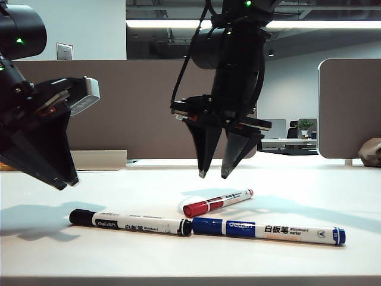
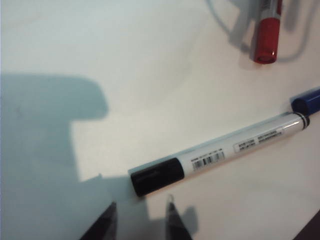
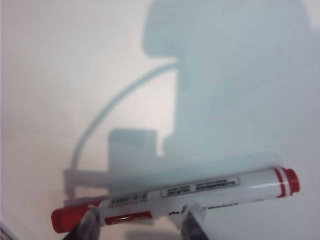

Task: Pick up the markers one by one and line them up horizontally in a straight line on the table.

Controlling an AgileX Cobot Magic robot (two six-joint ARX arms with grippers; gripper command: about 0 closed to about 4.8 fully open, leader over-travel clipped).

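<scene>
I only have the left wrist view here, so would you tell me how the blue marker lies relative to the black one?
Observer: In the exterior view the blue marker lies end to end with the black marker, forming one row on the table.
Operator: Where is the red marker?
Observer: The red marker lies behind that row, angled, not lined up.
Operator: And the right gripper?
Observer: The right gripper hangs open above the red marker, holding nothing.
Operator: Is my left gripper holding anything?
Observer: No, the left gripper is open, off the table.
</scene>
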